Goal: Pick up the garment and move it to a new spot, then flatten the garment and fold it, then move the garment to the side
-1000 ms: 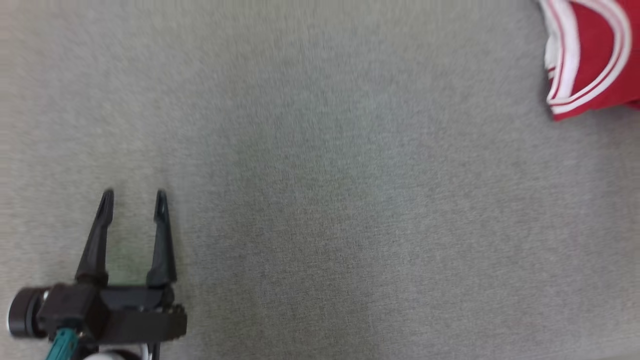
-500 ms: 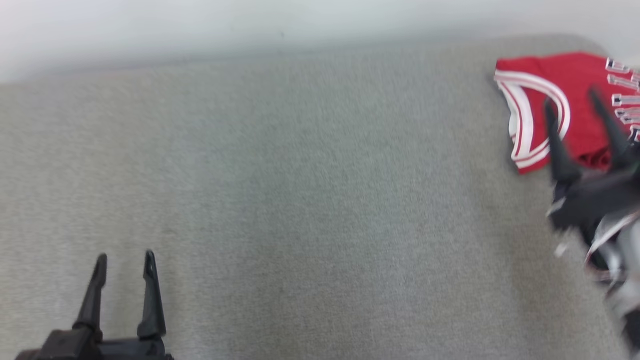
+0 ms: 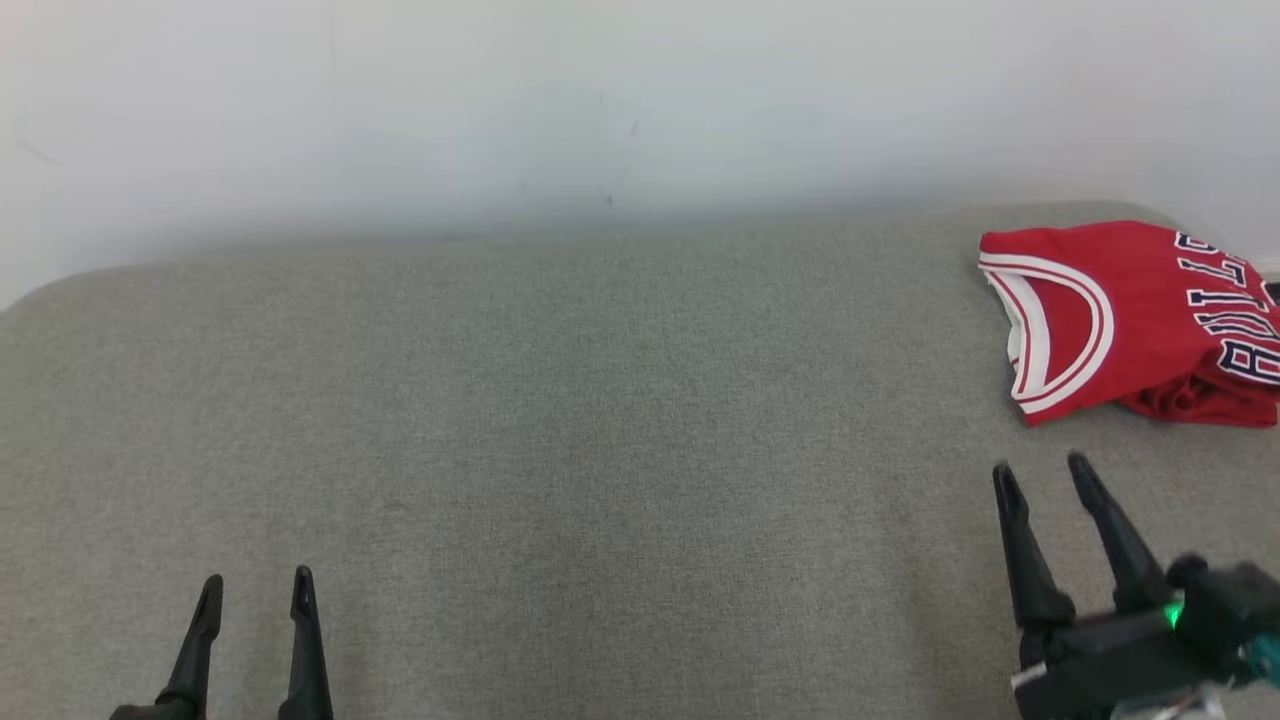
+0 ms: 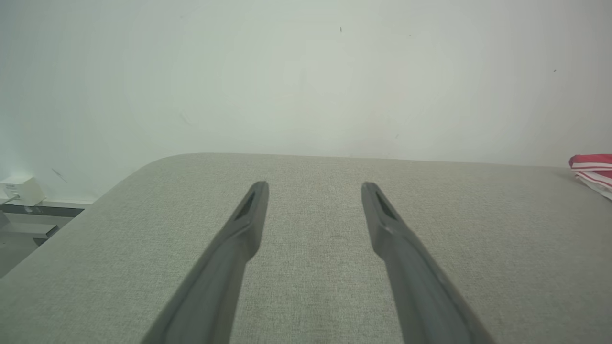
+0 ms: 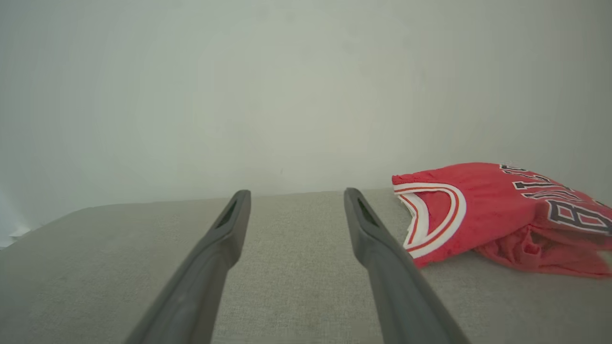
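Grey fabric covers the counter (image 3: 600, 450), pale wall (image 3: 600, 100) behind it.

Head view: the garment (image 3: 1120, 310) lies at the far right corner, red w/ white-striped trim, dark lettering facing up. It looks roughly folded and sits near the counter's rounded corner. The right tool (image 3: 1040, 465) hovers just short of it, fingers spread, nothing in them. The left tool (image 3: 257, 578) is low at the near left, also released and empty, well apart from the cloth.

Left wrist view: left tool (image 4: 314, 185) fingers wide over bare fabric. A sliver of the garment (image 4: 590, 167) shows far off to the right.

Right wrist view: right tool (image 5: 297, 192) gaping, garment (image 5: 492, 210) just right of its right finger. A loose bunched bit (image 5: 530, 251) sticks out under the lettered side; can't tell if it's the same piece.

Risks, imo: a reach fwd could hook that bunch on a long finger and drag the fold open. A nudge outward could push the cloth over the corner, esp. as it sits so near the edge.
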